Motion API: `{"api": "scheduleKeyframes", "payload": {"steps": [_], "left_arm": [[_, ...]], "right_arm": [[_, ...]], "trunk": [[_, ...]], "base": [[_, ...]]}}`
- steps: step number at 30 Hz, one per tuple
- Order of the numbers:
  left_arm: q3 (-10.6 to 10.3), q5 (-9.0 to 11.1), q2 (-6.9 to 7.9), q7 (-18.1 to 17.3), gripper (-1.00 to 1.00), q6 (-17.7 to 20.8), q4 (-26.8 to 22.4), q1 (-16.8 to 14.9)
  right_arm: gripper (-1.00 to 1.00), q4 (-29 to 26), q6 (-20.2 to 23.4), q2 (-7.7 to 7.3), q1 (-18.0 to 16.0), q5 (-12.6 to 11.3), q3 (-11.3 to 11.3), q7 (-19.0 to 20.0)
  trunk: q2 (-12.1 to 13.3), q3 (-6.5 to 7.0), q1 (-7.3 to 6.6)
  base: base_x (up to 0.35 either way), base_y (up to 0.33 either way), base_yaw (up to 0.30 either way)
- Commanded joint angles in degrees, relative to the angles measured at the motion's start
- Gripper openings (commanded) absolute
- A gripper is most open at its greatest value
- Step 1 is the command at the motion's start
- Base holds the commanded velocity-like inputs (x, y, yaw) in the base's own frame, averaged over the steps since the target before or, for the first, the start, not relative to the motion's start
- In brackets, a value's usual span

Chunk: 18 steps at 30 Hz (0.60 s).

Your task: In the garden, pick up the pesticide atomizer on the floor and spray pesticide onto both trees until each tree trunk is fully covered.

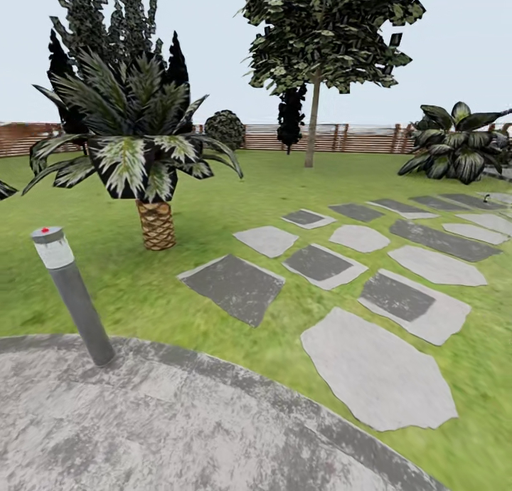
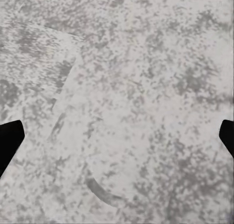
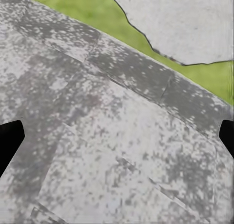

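The garden lawn (image 1: 235, 213) spread to the far fence (image 1: 334, 139). One pale-trunked tree (image 1: 313, 114) stood upright, far centre, its crown cut off above. Both grippers (image 2: 117, 136) (image 3: 117, 136) hung wide open, empty, over grey paving (image 1: 178, 427). A leaning bollard light (image 1: 71, 292) stood near left.

I'm looking out over the lawn (image 1: 213, 213) from a grey paved circle (image 1: 142, 427). A grey bollard light (image 1: 71, 292) leans at its edge. Stepping stones (image 1: 377, 366) run off to my right. A squat palm (image 1: 146, 149) stands left, a pale-trunked tree (image 1: 313, 121) beyond, near the slat fence (image 1: 355, 139).
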Motion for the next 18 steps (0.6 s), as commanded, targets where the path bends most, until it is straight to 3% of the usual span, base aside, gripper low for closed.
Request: {"api": "scheduleKeyframes", "payload": {"steps": [1, 18], "left_arm": [[0.00, 0.00, 0.00, 0.00, 1.00, 0.00, 0.00, 0.00], [-0.01, 0.00, 0.00, 0.00, 1.00, 0.00, 0.03, 0.00]], "right_arm": [[1.00, 0.00, 0.00, 0.00, 0.00, 0.00, 0.00, 0.00], [1.00, -0.02, 0.00, -0.05, 0.00, -0.06, 0.03, -0.05]], "trunk": [[0.00, 0.00, 0.00], [0.00, -0.34, 0.00]], "base": [[0.339, 0.000, -0.300], [0.339, 0.000, -0.300]]}}
